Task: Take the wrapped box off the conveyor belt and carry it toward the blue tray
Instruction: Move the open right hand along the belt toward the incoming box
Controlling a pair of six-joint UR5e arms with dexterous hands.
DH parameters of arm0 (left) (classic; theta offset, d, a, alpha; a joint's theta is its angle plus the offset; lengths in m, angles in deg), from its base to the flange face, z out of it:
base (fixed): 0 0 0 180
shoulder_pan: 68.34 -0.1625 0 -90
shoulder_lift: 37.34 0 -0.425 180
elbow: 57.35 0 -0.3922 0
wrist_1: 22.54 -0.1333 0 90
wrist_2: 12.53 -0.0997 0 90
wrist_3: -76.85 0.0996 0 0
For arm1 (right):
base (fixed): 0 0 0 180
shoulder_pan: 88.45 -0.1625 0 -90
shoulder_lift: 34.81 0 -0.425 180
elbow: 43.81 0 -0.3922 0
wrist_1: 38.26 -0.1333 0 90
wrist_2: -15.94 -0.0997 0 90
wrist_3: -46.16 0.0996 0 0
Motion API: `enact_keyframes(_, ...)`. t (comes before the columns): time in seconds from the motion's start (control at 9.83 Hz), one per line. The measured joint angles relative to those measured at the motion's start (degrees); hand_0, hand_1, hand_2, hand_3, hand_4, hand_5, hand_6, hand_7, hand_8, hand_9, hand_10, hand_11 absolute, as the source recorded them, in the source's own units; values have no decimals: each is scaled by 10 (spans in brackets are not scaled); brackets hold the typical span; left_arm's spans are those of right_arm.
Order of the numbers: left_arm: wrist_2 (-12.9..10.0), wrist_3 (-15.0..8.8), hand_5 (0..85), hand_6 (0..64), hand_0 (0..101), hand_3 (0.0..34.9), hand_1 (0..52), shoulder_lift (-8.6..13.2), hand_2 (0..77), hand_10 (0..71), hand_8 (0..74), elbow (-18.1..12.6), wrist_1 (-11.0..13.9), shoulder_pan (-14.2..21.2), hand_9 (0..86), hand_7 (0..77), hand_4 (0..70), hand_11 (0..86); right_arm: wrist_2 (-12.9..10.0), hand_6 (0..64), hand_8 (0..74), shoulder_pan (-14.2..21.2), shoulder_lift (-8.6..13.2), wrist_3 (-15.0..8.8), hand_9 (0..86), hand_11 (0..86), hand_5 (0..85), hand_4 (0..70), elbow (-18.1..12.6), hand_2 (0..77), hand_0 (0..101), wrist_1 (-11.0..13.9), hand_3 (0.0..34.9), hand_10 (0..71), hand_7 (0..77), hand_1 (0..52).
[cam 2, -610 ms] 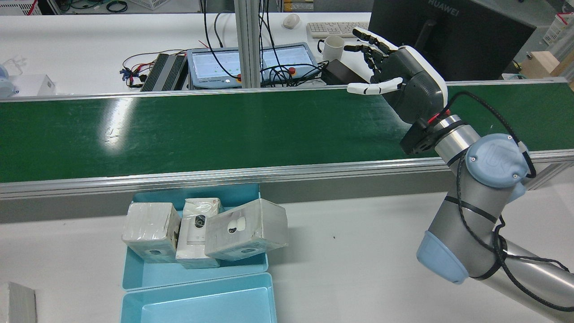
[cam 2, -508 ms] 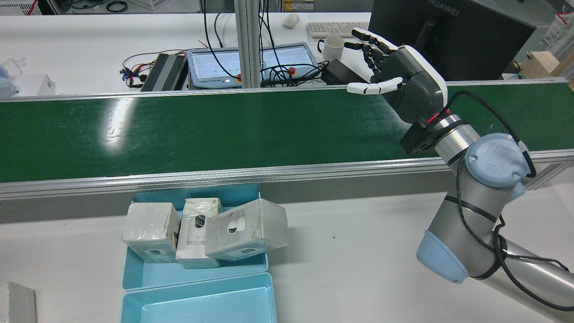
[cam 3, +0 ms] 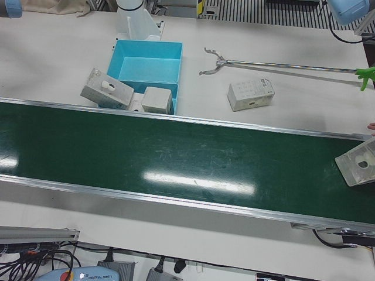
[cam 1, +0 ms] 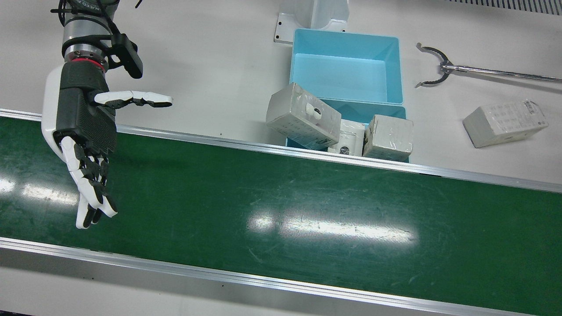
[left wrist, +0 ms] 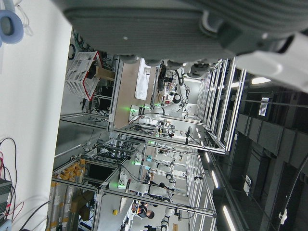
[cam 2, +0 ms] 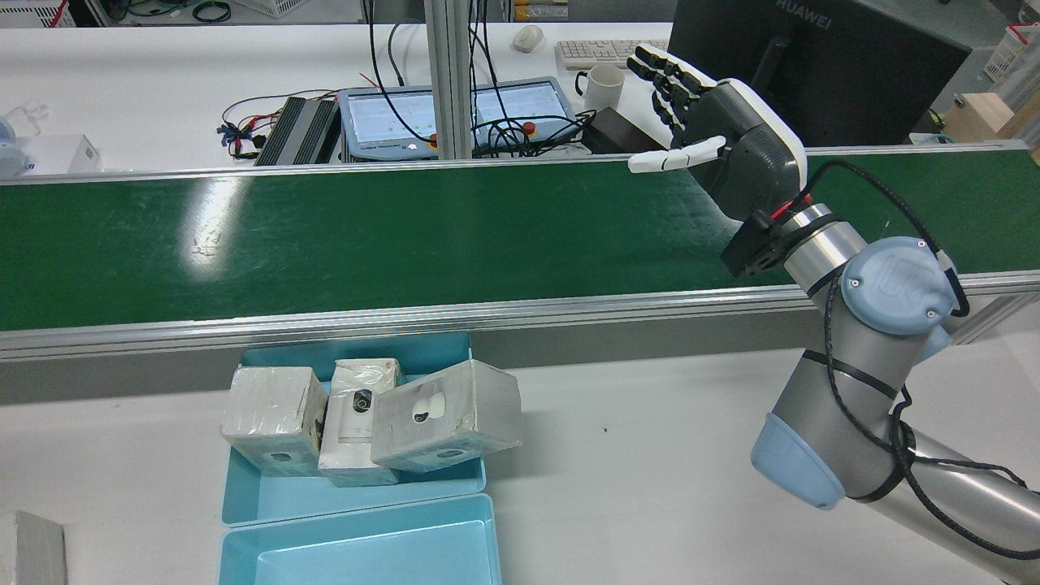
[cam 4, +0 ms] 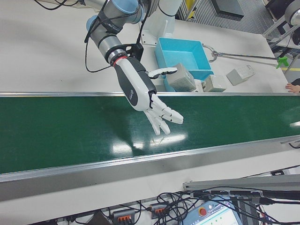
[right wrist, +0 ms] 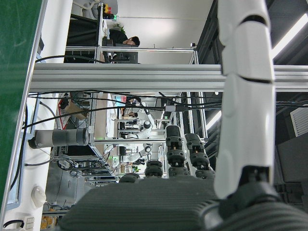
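A wrapped box [cam 3: 358, 164] lies on the green conveyor belt [cam 3: 176, 164] at its far end, seen only in the left-front view. My right hand [cam 2: 731, 138] hovers above the belt's other end, open, fingers spread, holding nothing; it also shows in the front view [cam 1: 83, 127] and the right-front view [cam 4: 140, 89]. The blue tray [cam 1: 395, 57] stands empty beside the belt. A second blue tray [cam 2: 268, 504] next to it holds three wrapped boxes [cam 1: 303, 115]. Of my left hand [left wrist: 159, 29] only the grey palm, the white thumb and some fingertips show, in its own view.
Another wrapped box [cam 1: 505, 122] and a long grabber tool [cam 1: 474, 70] lie on the white table beyond the trays. A person's hand [cam 4: 293, 86] rests near the belt's far end. Aluminium rails [cam 1: 263, 149] border the belt.
My right hand has opened slightly more, but has otherwise barely moved. The boxes in the tray have not moved.
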Motion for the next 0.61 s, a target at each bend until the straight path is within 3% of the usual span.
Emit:
enact_keyframes(0.1, 0, 0, 11, 5, 0, 0, 0, 0, 5, 5, 5, 0, 0, 0, 0, 5, 5, 5, 2, 55, 27, 0, 0, 3, 49, 11, 98, 120, 7, 114, 490, -12, 0, 0, 153, 136)
enact_keyframes(0.41, 0, 0, 11, 5, 0, 0, 0, 0, 5, 5, 5, 0, 0, 0, 0, 5, 5, 5, 21, 76, 27, -5, 2, 21, 49, 11, 98, 120, 29, 93, 488, -26, 0, 0, 185, 147)
enact_keyframes(0.51, 0, 0, 11, 5, 0, 0, 0, 0, 5, 0, 5, 0, 0, 0, 0, 5, 5, 5, 25, 109, 38, -7, 3, 23, 93, 11, 131, 158, 31, 44, 486, -27, 0, 0, 273, 120)
enact_keyframes(0.61, 0, 0, 11, 5, 0, 0, 0, 0, 5, 5, 5, 0, 0, 0, 0, 5, 5, 5, 26, 109, 38, -3, 8, 24, 93, 11, 131, 158, 32, 44, 486, -27, 0, 0, 273, 120)
